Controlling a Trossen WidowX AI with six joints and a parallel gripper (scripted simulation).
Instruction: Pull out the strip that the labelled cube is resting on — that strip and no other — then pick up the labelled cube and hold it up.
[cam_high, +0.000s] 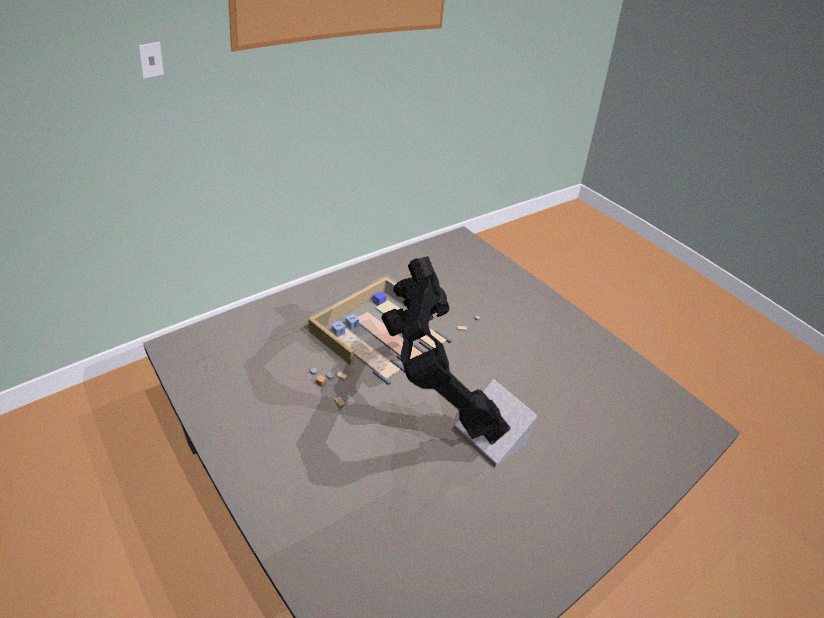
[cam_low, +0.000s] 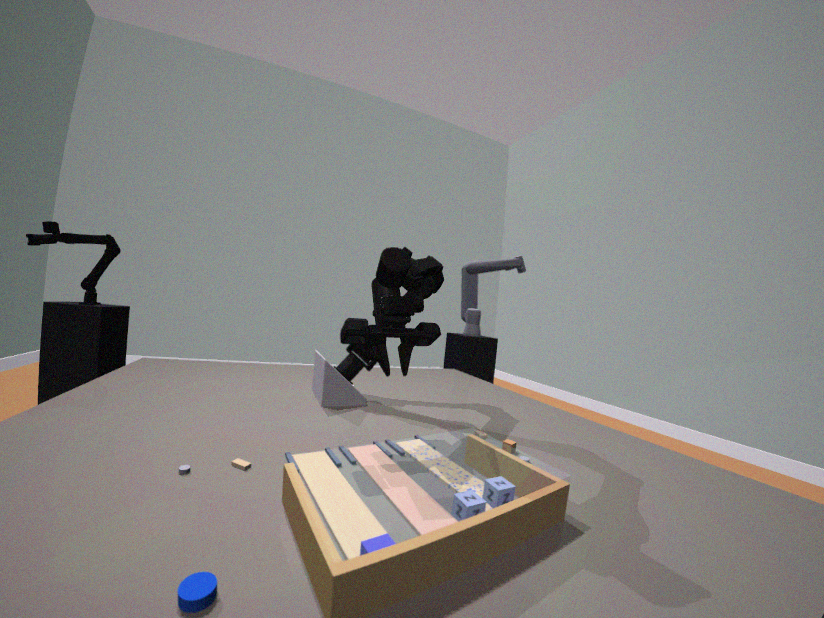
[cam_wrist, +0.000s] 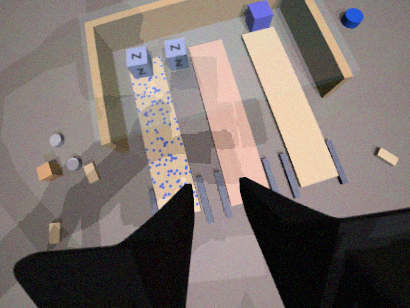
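My gripper is partly open and empty, pointing down high above the table. In the wrist view its fingertips appear over the near ends of the speckled strip and pink strip. A pale blue cube marked Z overlaps the speckled strip's far end. Another Z cube stands between the speckled and pink strips. A cream strip has a plain purple cube at its far end.
A wooden three-sided tray surrounds the strips, open towards the arm's base. Dark low rails flank the strips' near ends. An orange block and small scraps lie left of it; a blue disc lies right.
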